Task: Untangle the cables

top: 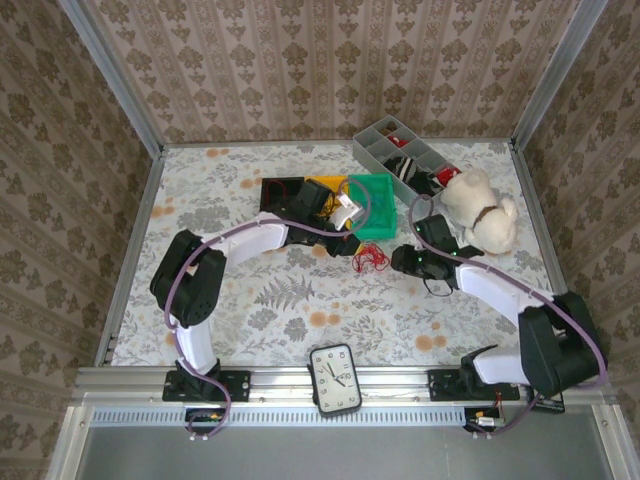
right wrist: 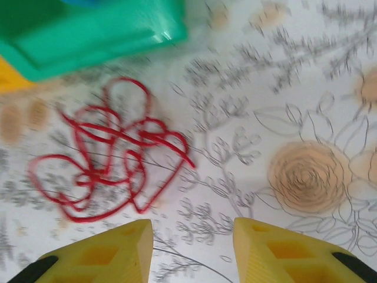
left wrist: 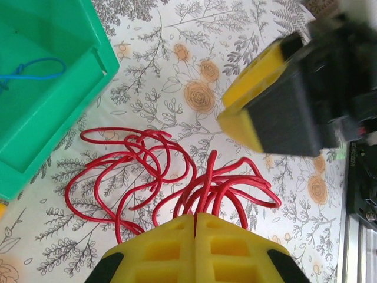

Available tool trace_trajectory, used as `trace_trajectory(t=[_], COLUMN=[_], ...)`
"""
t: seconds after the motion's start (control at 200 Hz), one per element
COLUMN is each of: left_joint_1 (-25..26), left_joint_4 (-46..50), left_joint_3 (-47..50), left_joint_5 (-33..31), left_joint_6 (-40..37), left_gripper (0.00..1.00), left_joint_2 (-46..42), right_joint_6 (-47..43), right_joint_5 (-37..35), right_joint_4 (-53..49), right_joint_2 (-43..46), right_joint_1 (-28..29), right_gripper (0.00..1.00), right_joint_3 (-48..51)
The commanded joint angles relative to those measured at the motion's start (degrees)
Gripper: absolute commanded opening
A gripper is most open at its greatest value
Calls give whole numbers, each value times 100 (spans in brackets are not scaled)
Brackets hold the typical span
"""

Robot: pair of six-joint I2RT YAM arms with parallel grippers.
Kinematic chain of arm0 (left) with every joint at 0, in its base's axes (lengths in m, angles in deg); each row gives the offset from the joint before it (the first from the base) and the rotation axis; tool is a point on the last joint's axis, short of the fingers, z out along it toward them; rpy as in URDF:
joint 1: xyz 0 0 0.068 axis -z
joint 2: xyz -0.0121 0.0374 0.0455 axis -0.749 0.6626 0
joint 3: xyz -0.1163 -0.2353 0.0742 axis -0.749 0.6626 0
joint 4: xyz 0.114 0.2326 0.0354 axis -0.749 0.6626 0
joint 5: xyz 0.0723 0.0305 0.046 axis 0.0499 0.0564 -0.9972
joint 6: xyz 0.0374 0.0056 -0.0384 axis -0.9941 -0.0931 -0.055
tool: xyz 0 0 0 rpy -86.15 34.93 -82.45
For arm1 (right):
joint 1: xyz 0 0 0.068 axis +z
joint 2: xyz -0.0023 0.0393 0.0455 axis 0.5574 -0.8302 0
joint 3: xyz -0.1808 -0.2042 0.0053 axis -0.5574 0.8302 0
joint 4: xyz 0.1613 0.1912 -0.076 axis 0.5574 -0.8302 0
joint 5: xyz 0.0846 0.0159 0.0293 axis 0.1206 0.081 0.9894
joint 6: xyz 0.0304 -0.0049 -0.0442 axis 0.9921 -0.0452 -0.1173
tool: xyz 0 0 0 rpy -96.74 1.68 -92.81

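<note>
**While One Pair Closes Above Red Wire, the Other Stands Apart**

Where the yellow fingers of the left gripper (left wrist: 195,217) press flat together, several strands of the red cable (left wrist: 135,171) lie below and beyond their tips, and this pair is clenched on nothing. Down there the cable spreads away in loose, crossing loops over the floral tablecloth (left wrist: 194,65), apart from the green bin (left wrist: 100,53) beside it. Inside that bin lies a thin blue cable (left wrist: 29,68), looped against the floor of the tub.

Across from it, the right gripper (right wrist: 193,233) has its two fingers parted, with bare cloth showing between them and nothing in their grasp. The red cable (right wrist: 112,159) lies ahead of it and to one side, a flat tangle near the green bin (right wrist: 106,29), touching neither finger.

Seen from above, the red cable (top: 372,258) sits between the two arms' ends, just in front of the green bin (top: 372,232). Farther back stand a grey divided tray (top: 380,150) and a plush dog (top: 480,208); a clock (top: 335,378) rests at the near edge.
</note>
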Motion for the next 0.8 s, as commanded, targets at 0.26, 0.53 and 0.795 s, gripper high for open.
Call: trace_trajectory(t=[0.26,0.53,0.795], left_joint_1=[-1819,-2265,-1505], left_joint_4=[-2332,-1304,-836], left_joint_3=[1264,501,259], left_joint_5=[-942,-2563,-4374], left_joint_6=[2306,2158,1101], left_gripper=[0,5,68], left_joint_2=[-932,-506,-785], right_joint_6=[-243,-214,-208], right_joint_5=[58,103,60], right_joint_4=[163,250,234], right_joint_2=[-39,-220,-265], right_joint_1=[103,216,318], right_gripper=[42,42,42], right_joint_3=[-116,-150,-151])
